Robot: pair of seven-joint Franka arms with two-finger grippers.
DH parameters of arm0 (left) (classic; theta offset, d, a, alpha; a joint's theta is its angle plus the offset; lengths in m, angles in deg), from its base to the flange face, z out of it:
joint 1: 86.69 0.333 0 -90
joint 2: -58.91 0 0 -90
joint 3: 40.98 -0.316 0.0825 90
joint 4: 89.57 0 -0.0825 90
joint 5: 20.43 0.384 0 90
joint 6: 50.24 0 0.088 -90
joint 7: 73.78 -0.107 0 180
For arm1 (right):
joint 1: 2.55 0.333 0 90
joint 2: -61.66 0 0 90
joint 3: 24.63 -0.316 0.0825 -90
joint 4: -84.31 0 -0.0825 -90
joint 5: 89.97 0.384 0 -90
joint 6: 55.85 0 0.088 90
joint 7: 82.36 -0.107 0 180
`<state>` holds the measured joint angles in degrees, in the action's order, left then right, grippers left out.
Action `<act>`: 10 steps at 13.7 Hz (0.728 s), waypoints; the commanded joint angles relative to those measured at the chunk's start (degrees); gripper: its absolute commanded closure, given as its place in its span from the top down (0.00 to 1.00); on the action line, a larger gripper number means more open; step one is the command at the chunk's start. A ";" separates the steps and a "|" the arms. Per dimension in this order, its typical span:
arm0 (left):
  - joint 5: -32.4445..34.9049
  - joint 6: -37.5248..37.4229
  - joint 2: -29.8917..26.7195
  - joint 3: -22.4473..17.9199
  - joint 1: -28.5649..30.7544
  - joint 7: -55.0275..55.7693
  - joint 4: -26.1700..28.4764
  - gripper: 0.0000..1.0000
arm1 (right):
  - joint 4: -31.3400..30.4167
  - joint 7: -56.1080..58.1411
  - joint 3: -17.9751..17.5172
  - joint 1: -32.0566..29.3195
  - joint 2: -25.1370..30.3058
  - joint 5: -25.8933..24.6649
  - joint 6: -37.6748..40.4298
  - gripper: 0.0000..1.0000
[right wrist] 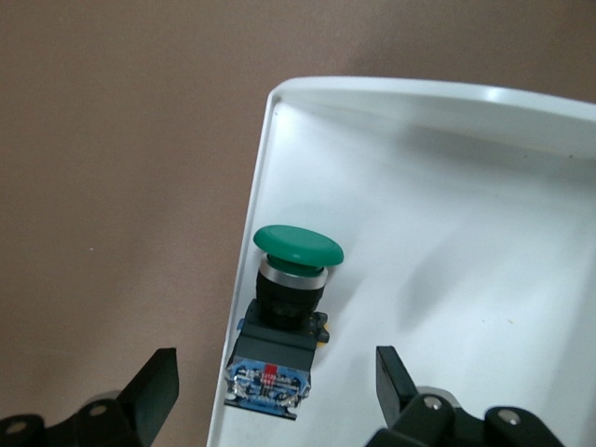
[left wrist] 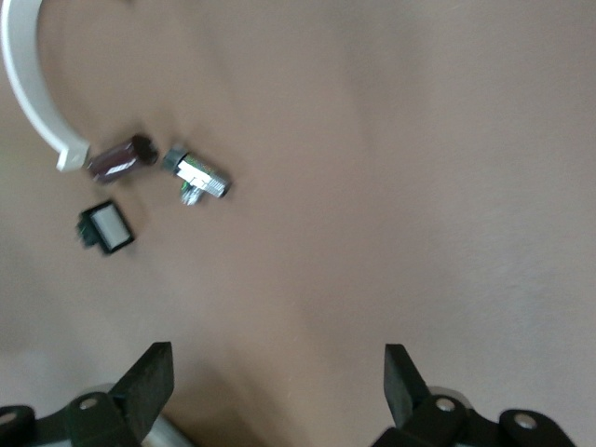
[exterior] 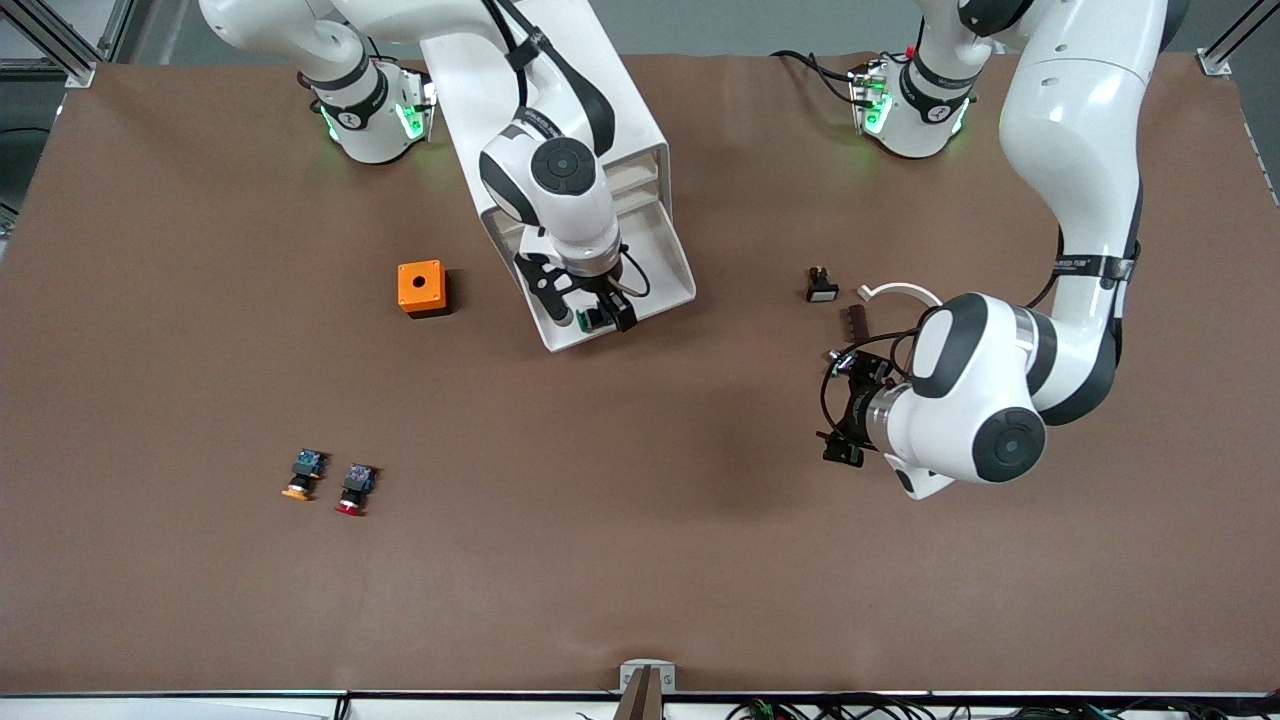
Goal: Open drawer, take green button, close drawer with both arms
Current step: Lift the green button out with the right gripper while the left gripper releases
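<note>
Button (right wrist: 282, 317) against drawer (exterior: 640, 290) side wall; right gripper (right wrist: 270, 391) jaws apart above; left gripper (left wrist: 279, 382) jaws apart.

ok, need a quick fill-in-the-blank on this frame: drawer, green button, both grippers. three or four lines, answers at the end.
1. The drawer of the white cabinet is pulled ____.
2. The button lying in the drawer has a ____ cap.
3. The right gripper is over the drawer with its fingers ____.
4. The left gripper waits open over the ____.

Missing words: open; green; open; table
</note>
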<state>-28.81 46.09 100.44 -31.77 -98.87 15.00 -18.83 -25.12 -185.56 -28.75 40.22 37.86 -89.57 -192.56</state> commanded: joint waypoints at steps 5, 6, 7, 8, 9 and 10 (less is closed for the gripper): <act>4.07 1.40 -1.45 0.20 -1.09 -20.81 0.89 1.00 | -0.87 -1.03 0.60 0.91 0.16 0.04 -1.02 0.19; 4.25 1.57 -1.37 0.20 -1.70 -21.79 0.89 0.99 | -0.78 -0.77 0.60 0.73 0.16 0.04 -0.67 0.14; 4.25 2.01 -1.36 0.20 -1.79 -21.89 0.80 0.99 | -0.52 -0.25 0.60 0.21 0.33 0.04 -0.32 0.08; 4.25 3.15 -1.45 0.38 -1.88 -22.06 0.80 0.99 | 0.01 0.72 0.78 -0.06 0.94 0.04 -0.23 0.04; 4.25 3.77 -1.45 0.47 -2.14 -22.76 0.80 0.99 | 0.88 2.99 0.87 -0.76 1.47 0.04 0.29 0.03; 4.34 4.21 -1.45 0.55 -2.93 -25.64 0.89 0.99 | 2.11 6.14 0.87 -2.24 2.52 0.12 3.00 0.02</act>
<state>-26.00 49.22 100.23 -31.42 -100.87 -7.45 -18.91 -24.16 -183.79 -27.91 40.06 37.97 -89.62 -192.42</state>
